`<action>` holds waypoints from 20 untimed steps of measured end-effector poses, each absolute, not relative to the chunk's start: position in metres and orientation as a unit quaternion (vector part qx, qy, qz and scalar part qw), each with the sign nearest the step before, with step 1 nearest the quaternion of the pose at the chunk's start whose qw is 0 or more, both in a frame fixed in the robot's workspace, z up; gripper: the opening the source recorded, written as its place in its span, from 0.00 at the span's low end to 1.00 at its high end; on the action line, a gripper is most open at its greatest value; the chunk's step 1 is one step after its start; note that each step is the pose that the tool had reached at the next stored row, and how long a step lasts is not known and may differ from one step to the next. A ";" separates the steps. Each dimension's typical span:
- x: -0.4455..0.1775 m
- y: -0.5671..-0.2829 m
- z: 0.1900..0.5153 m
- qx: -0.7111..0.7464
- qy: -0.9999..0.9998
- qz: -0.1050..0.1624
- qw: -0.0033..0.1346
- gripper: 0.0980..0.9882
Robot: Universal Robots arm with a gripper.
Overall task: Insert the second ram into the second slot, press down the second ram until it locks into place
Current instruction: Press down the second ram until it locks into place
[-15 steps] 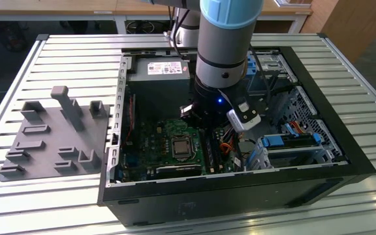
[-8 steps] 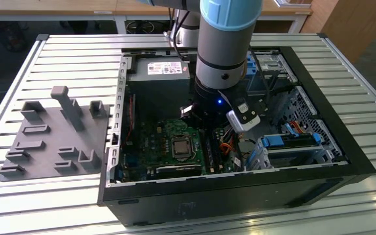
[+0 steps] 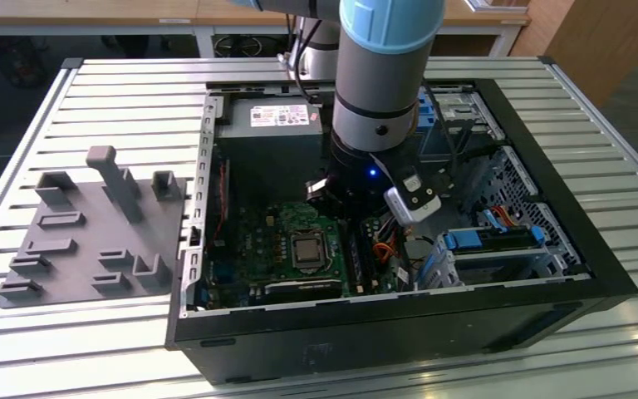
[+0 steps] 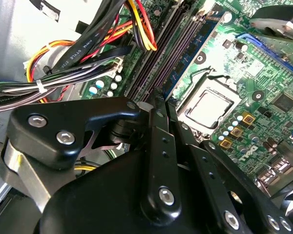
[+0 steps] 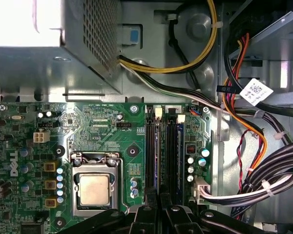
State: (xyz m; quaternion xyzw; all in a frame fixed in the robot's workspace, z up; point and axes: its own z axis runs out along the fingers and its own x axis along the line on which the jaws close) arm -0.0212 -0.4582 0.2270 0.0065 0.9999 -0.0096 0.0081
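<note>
a: where are your jaws now?

b: my gripper [image 5: 158, 202] hangs low over the memory slots [image 5: 163, 153] of the green board [image 5: 102, 131]. the fingers [image 4: 158, 146] look drawn close together with nothing between them, as far as i can see.

a: and the second ram?

b: a blue stick [image 5: 180, 156] stands in the slot on the cable side, just ahead of my fingertips. beyond lie the bare processor [image 5: 94, 189], the cables [image 5: 254, 161], then the grey power box [image 5: 49, 58] at the far wall of the case [image 3: 552, 274].
</note>
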 end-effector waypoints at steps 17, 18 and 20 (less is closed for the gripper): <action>-0.017 -0.458 0.224 0.009 1.000 -0.010 0.008 0.04; -0.017 -0.458 0.224 0.009 1.000 -0.010 0.008 0.04; -0.016 -0.458 0.224 0.009 1.000 -0.009 0.008 0.04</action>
